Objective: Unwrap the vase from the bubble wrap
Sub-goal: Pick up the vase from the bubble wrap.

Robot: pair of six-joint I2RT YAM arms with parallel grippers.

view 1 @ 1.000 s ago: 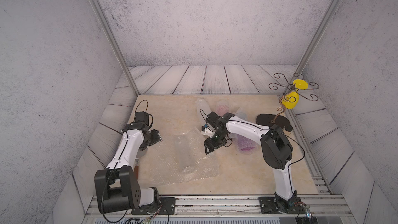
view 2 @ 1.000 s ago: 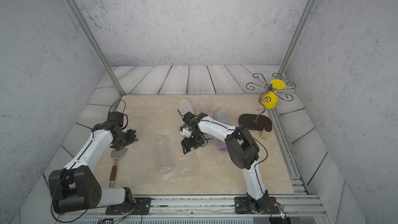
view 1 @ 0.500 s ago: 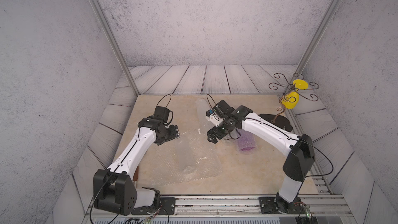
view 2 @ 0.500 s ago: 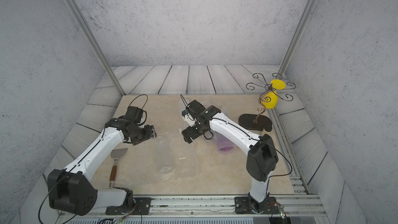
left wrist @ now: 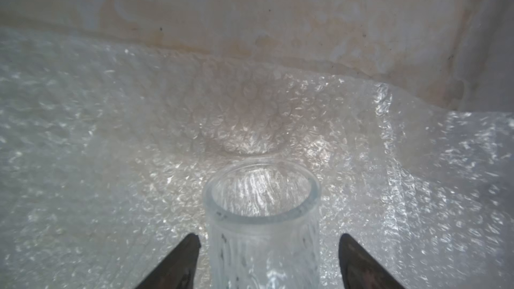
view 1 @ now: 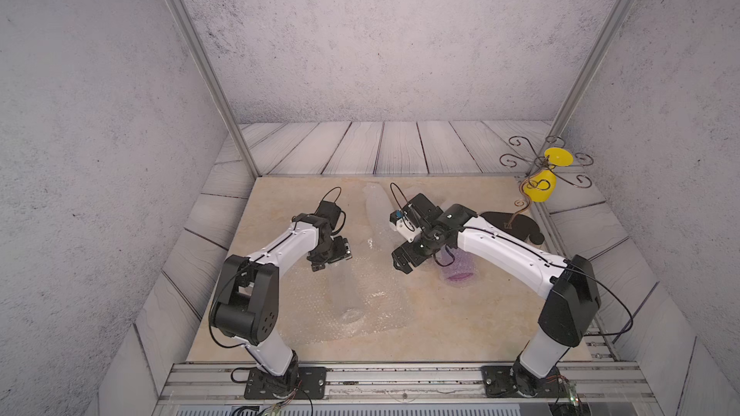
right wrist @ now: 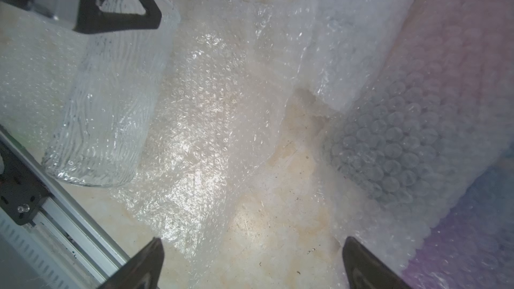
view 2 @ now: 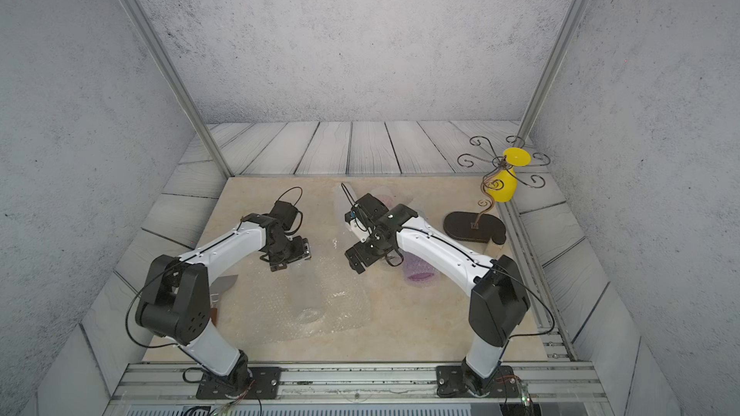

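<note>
A clear ribbed glass vase (view 1: 345, 294) (view 2: 308, 294) lies bare on its side on a flattened sheet of bubble wrap (view 1: 380, 306) (view 2: 344, 306) near the table's front middle. My left gripper (view 1: 329, 262) (view 2: 289, 260) is open and straddles the vase's far end. In the left wrist view its fingertips (left wrist: 192, 244) stand either side of the vase (left wrist: 261, 190) with small gaps. My right gripper (view 1: 400, 264) (view 2: 354, 261) (right wrist: 250, 243) hangs open over bare table beside the sheet (right wrist: 208, 107), holding nothing.
A purple thing rolled in bubble wrap (view 1: 458, 268) (right wrist: 417, 134) lies just right of my right gripper. Another clear rolled tube (view 1: 376, 210) lies behind it. A wire stand with yellow cups (view 1: 540, 190) is at the back right. A spatula (view 2: 224, 284) lies by the left arm.
My left gripper has swung right from the table's left side and now straddles the vase. My right arm has stretched out and its jaws have opened wider.
</note>
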